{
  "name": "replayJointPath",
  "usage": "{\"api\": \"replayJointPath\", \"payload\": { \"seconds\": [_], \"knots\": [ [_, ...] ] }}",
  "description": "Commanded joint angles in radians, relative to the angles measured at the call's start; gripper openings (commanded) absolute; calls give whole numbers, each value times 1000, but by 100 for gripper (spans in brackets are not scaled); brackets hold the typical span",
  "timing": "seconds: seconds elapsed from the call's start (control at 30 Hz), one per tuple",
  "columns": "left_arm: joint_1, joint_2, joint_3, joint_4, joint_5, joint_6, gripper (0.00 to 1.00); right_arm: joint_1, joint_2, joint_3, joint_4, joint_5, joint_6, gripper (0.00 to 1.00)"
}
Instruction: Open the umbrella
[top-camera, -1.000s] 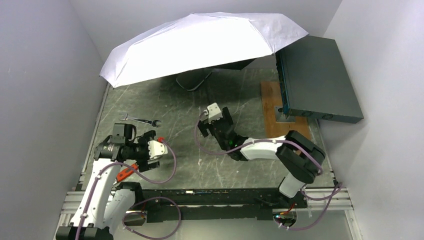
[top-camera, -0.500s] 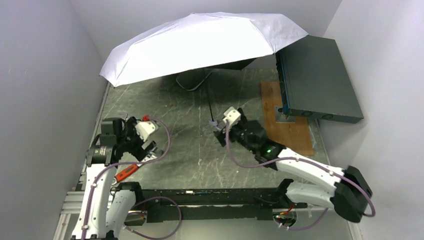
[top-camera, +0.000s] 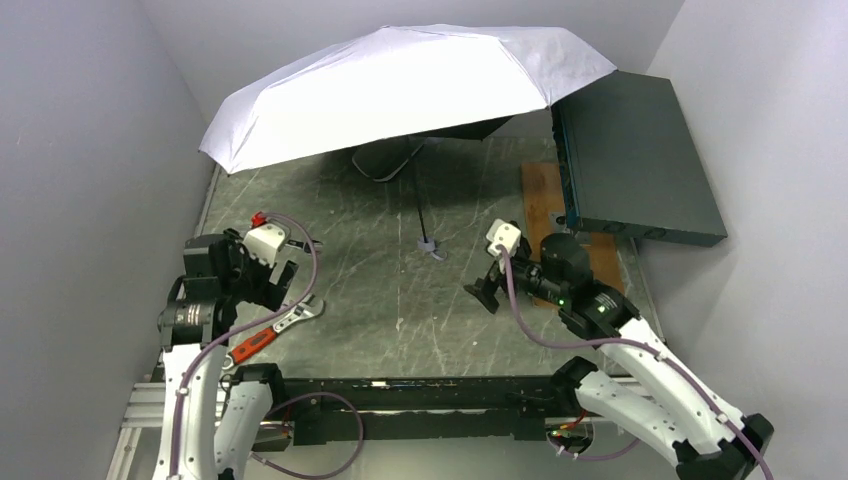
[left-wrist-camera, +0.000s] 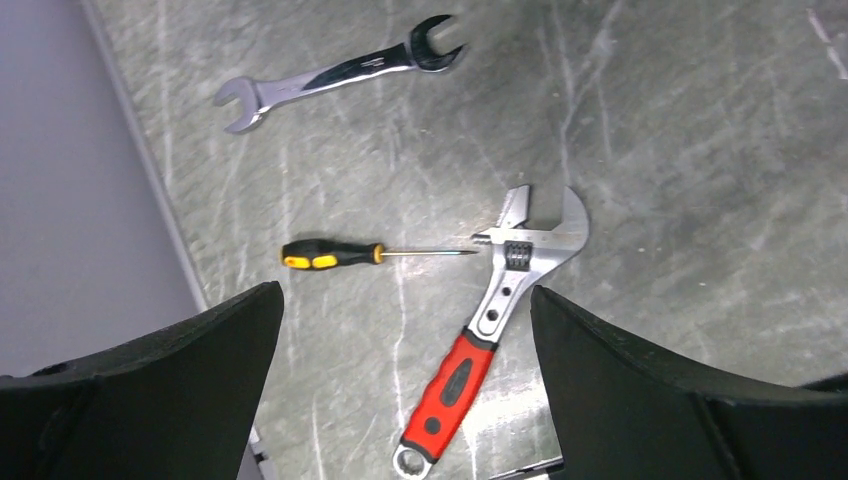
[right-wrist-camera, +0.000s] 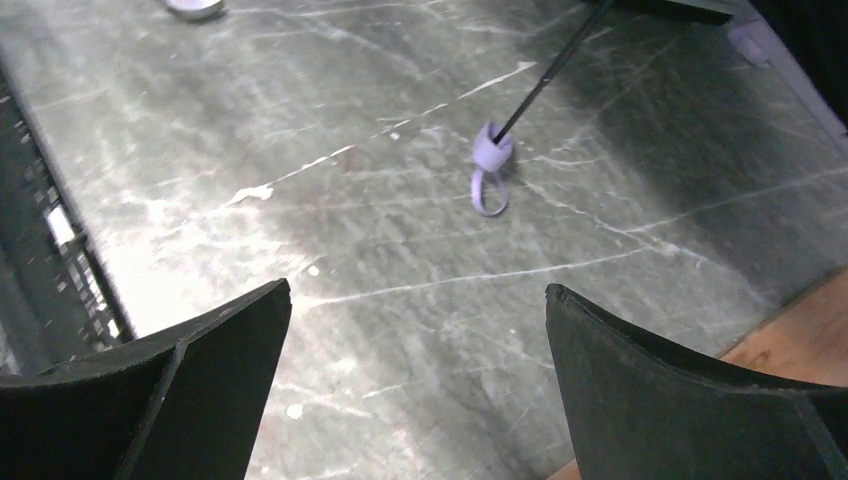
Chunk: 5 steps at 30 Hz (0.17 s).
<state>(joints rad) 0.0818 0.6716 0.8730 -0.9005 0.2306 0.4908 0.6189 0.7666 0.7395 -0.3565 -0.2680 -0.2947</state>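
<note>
The umbrella (top-camera: 400, 85) stands open at the back of the table, its white canopy spread wide and tilted, one edge resting on the teal box. Its thin black shaft (top-camera: 420, 205) slopes down to a small pale handle (top-camera: 428, 246) lying on the tabletop. The right wrist view shows that handle (right-wrist-camera: 491, 150) with its loop, ahead of my right gripper (right-wrist-camera: 418, 290), which is open and empty. In the top view my right gripper (top-camera: 484, 291) sits right of the handle, apart from it. My left gripper (top-camera: 283, 280) hangs open over the tools at the left (left-wrist-camera: 405, 300).
A large dark teal flat box (top-camera: 635, 160) leans at the back right over a wooden board (top-camera: 580, 262). Under my left gripper lie a red-handled adjustable wrench (left-wrist-camera: 455, 385), a black-and-yellow screwdriver (left-wrist-camera: 330, 254) and an open-ended spanner (left-wrist-camera: 340, 72). Grey walls close in both sides.
My right gripper has drawn back to the right, away from the umbrella's handle. My left gripper has swung from pointing right to hanging over the tools. The umbrella has not moved.
</note>
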Motion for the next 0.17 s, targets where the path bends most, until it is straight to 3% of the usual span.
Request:
{"api": "replayJointPath", "payload": {
  "seconds": [0.0,0.13],
  "knots": [
    [4,-51,15,31,-141,-16,100,-4,-82,-9,-139,-105,-65,100],
    [3,-69,67,0,-188,-24,100,-4,-124,16,-221,-113,-95,100]
  ]
}}
